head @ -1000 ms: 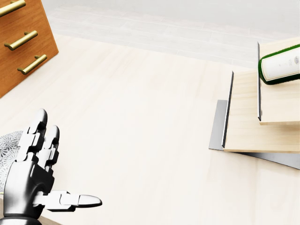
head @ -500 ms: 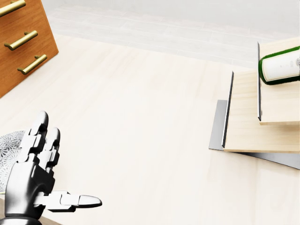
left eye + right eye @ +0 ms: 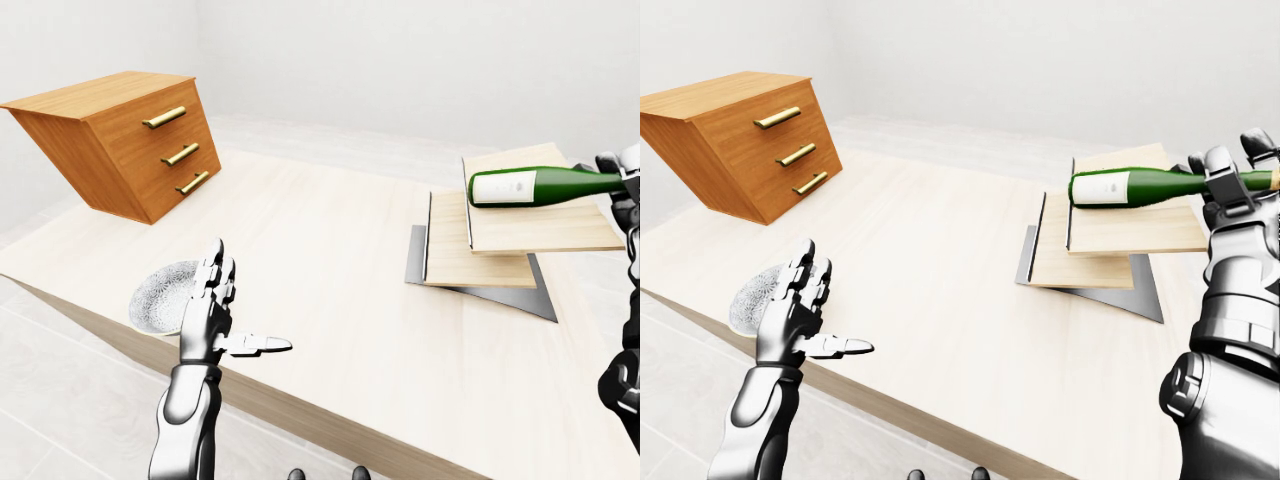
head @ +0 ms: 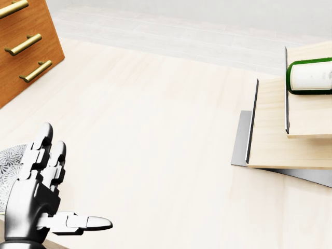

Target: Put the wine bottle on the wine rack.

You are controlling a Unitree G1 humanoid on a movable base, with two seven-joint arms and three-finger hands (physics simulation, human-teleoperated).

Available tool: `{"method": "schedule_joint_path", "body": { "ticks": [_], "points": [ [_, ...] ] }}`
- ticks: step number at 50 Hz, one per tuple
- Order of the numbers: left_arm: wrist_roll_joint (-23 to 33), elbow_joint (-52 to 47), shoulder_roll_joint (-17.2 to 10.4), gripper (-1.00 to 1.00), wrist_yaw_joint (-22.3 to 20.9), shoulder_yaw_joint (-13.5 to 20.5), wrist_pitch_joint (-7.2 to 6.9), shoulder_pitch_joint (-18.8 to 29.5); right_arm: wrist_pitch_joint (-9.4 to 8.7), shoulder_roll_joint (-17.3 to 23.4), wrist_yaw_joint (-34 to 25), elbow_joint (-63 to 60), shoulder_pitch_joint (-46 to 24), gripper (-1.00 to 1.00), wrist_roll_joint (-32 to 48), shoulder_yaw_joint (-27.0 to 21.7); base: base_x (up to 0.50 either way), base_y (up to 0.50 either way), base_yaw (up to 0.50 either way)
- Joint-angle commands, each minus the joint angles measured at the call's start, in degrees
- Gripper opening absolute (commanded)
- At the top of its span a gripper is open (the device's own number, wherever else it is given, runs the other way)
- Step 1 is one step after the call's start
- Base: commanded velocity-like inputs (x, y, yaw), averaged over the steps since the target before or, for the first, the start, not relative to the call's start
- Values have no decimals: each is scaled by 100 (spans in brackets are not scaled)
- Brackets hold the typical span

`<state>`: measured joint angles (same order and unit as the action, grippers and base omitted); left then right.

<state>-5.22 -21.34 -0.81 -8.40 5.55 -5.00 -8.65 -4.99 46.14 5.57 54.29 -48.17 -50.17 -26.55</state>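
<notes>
While the right hand [image 3: 1228, 185] pinches the wine bottle [image 3: 1140, 185] by its neck, it lies level above the wine rack's [image 3: 1110, 245] top board; the left hand [image 3: 792, 315] stays spread, well apart.

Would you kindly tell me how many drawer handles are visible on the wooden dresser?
3, stacked down the dresser face at upper left: top handle, middle handle, bottom handle. None appear hidden.

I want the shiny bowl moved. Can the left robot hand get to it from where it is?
Probably yes. The left robot hand is open and empty, right beside the glass bowl near the table's edge, with nothing between them.
</notes>
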Motion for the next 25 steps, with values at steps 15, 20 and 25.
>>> {"method": "schedule_joint_path", "body": {
  "ticks": [15, 20, 25],
  "points": [
    [-17, 128, -1, 100, -25, 19, 0, 9, -1, 24, 244, -165, 292, 100, 39, 280, 0, 0, 0],
    [-3, 161, 3, 100, -17, -2, 0, 18, -1, 25, 266, -221, 332, 100, 5, 248, 0, 0, 0],
    [10, 187, 1, 100, -12, -15, 0, 19, -1, 32, 258, -201, 324, 100, 20, 264, 0, 0, 0]
  ]
}}
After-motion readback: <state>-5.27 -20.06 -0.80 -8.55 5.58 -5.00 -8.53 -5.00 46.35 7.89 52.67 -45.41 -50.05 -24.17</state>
